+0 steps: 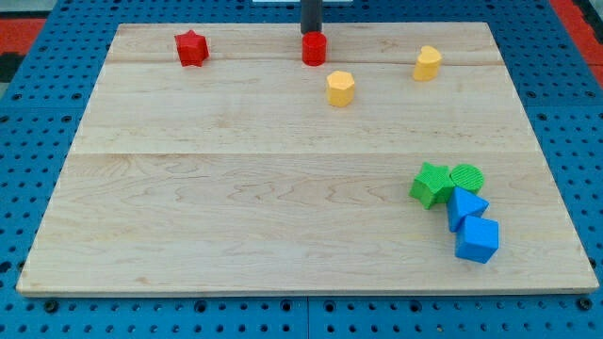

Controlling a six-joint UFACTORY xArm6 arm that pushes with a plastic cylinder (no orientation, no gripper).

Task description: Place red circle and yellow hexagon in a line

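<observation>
The red circle (pixel 314 49) stands near the view's top, a little right of centre on the wooden board (pixel 236 217). My tip (pixel 311 33) comes down from the top edge and touches the red circle's far side. The yellow hexagon (pixel 340 88) lies just below and to the right of the red circle, a short gap apart from it.
A red star (pixel 191 48) sits at the top left. A second yellow block (pixel 427 63) sits at the top right. A green star (pixel 431 184), a green circle (pixel 466 177), a blue triangle (pixel 465 205) and a blue cube (pixel 477 239) cluster at the lower right.
</observation>
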